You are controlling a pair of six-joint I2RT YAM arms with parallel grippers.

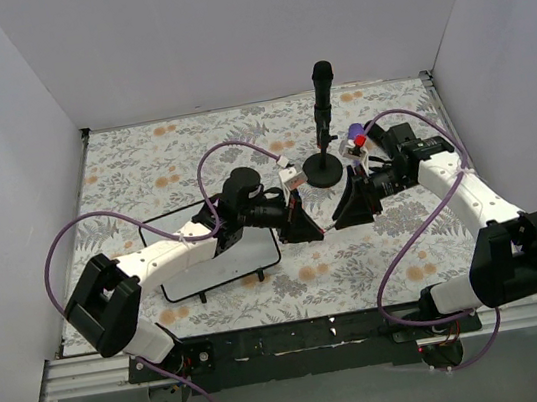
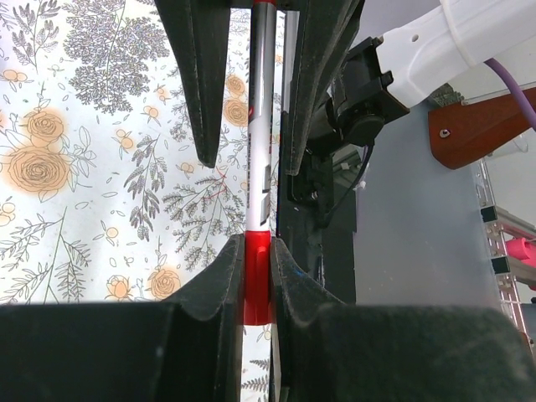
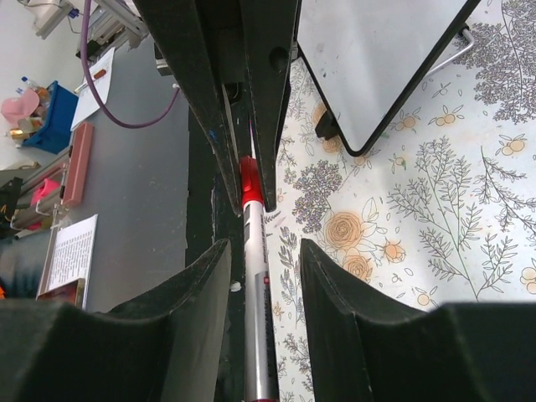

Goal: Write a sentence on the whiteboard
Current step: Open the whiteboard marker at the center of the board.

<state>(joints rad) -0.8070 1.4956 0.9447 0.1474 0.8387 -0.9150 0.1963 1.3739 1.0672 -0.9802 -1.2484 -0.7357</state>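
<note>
Just beside the whiteboard point(image 1: 248, 255), our left gripper point(image 2: 256, 251) clenches the red marker point(image 2: 261, 167) by its cap point(image 2: 257, 289). Our right gripper point(image 3: 264, 251) straddles the barrel point(image 3: 258, 301), jaws apart, apparently ready to uncap it.

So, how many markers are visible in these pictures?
1 for certain: the marker, its red end clamped in the left gripper, its barrel between the open fingers of the right gripper. The red and purple bits by the right wrist may be others.

1. Glossy white shells are covering the left arm point(image 1: 170, 252) and the right arm point(image 1: 459, 189).
2. Boxy black housings point(image 1: 107, 301) are capping their joints.
3. Purple cables point(image 1: 230, 145) are looping alongside.
4. Matte black tapering fingers point(image 2: 126, 352) are ending each.
</note>
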